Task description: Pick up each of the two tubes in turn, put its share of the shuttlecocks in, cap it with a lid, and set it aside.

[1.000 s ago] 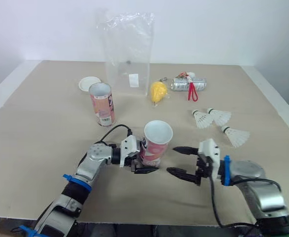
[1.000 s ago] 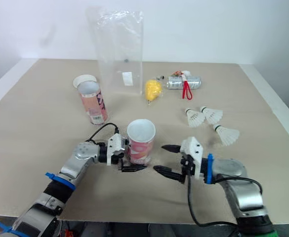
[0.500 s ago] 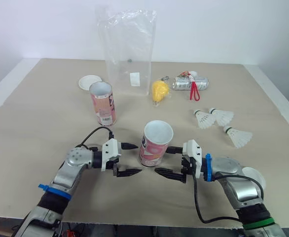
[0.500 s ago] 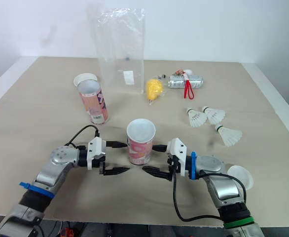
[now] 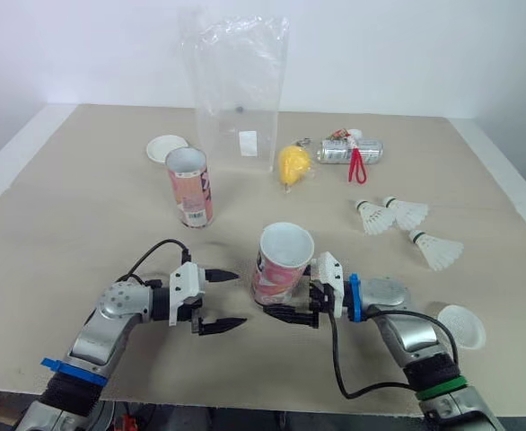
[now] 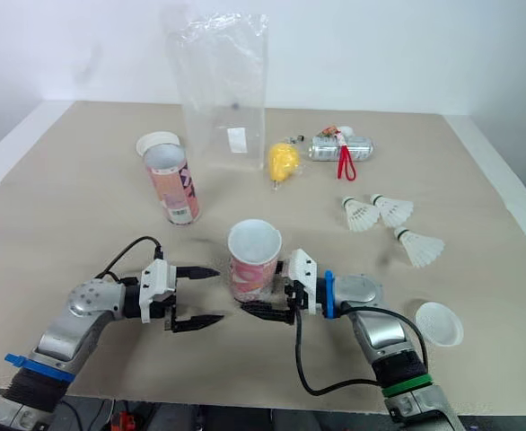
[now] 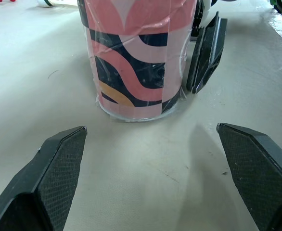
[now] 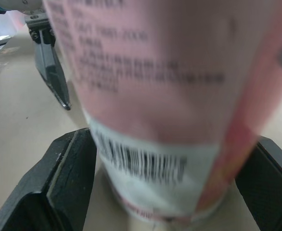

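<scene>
The near tube, pink with an open top, stands at the table's front middle. My right gripper reaches it from the right, with one finger on each side of its lower part. In the right wrist view both fingers are open around the near tube. My left gripper hangs open a little to the left of this tube, holding nothing. A second pink tube stands upright farther back left. Three shuttlecocks lie at the right. One white lid lies behind the far tube, another lid at the front right.
A tall clear plastic bag stands at the back middle. Beside it lie a yellow object and a silver can with a red cord. The table's front edge runs just below both arms.
One second ago my left gripper held the near tube; it has let go and drawn back left. My right gripper has moved in from the right and put its open fingers around the tube.
</scene>
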You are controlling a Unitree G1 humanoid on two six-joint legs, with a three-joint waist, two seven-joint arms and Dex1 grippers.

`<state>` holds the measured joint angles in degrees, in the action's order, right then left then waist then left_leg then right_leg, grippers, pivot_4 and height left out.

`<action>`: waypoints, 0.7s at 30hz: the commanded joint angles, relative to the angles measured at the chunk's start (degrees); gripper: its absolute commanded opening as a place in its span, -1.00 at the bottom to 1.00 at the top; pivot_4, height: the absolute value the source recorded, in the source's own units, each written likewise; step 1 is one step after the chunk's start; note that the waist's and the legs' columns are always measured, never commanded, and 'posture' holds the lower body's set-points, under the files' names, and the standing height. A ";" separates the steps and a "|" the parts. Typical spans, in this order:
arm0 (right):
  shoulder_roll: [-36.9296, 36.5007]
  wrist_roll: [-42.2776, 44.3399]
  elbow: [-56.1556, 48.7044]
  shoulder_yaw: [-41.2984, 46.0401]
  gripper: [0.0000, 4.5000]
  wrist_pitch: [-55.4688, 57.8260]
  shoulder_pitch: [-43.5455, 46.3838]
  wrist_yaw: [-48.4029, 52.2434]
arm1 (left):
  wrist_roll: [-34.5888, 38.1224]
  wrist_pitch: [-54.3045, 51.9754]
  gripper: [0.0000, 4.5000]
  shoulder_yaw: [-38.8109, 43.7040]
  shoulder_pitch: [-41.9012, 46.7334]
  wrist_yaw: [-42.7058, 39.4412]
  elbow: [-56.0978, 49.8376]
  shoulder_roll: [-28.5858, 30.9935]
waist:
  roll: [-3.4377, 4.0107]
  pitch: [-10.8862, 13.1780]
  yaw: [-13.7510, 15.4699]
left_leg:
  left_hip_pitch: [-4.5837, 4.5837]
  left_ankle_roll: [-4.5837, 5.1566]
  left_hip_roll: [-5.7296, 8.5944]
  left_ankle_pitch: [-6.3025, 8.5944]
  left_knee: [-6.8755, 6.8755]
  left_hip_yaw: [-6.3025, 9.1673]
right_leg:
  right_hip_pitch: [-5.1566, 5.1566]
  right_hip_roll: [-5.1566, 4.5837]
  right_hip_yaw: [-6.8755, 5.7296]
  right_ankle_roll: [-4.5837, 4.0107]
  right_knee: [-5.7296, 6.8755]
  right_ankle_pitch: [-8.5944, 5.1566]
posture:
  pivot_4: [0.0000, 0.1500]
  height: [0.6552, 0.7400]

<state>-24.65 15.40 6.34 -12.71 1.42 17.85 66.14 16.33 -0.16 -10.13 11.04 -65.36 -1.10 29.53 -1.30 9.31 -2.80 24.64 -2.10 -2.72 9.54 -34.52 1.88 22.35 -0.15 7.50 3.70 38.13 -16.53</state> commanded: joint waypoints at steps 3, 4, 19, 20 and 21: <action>2.66 -0.86 2.19 -1.33 0.95 -2.29 1.65 -0.32 | 0.74 -0.07 1.00 1.08 -0.64 1.06 -2.85 0.48 | 0.00 0.00 -0.01 | -0.03 0.00 -0.03 0.00 -0.01 -0.01 | -0.01 0.02 -0.01 -0.03 0.01 0.03 | 1.00 1.00; 2.99 -1.05 2.53 -1.47 0.95 -2.59 1.84 -0.31 | 0.78 -0.06 1.00 1.08 -0.65 1.16 -2.89 0.48 | 0.00 0.00 -0.01 | -0.03 0.00 -0.03 -0.01 -0.01 -0.01 | 0.00 0.02 -0.02 -0.04 0.02 0.04 | 1.00 1.00; 5.60 -3.18 6.29 -2.58 0.95 -5.54 3.16 0.29 | 2.80 -0.45 1.00 1.64 -1.06 1.39 -3.14 0.41 | 0.00 0.00 -0.12 | -0.11 -0.01 -0.09 -0.02 -0.03 -0.05 | -0.03 0.04 -0.03 -0.10 0.06 0.10 | 1.00 1.00; 5.34 -3.15 6.12 -2.51 0.70 -5.57 2.94 0.42 | 2.99 -0.38 1.00 1.72 -0.92 1.48 -3.08 0.15 | 0.00 0.00 -0.12 | -0.12 -0.02 -0.09 -0.02 -0.03 -0.06 | -0.04 0.04 -0.03 -0.10 0.06 0.10 | 1.00 1.00; 5.10 -3.16 5.95 -2.41 0.58 -5.58 2.76 0.42 | 3.26 -0.30 1.00 1.84 -0.79 1.55 -3.03 -0.13 | 0.00 0.00 -0.11 | -0.13 -0.02 -0.09 -0.02 -0.03 -0.06 | -0.04 0.04 -0.03 -0.10 0.06 0.10 | 1.00 1.00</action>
<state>-19.30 12.70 12.14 -14.43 -4.21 21.03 66.15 18.68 -1.08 -9.14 9.72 -64.01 -2.89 29.71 -1.30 9.31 -2.91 24.52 -2.11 -2.81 9.52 -34.55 1.83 22.30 -0.11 7.47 3.60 38.19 -16.43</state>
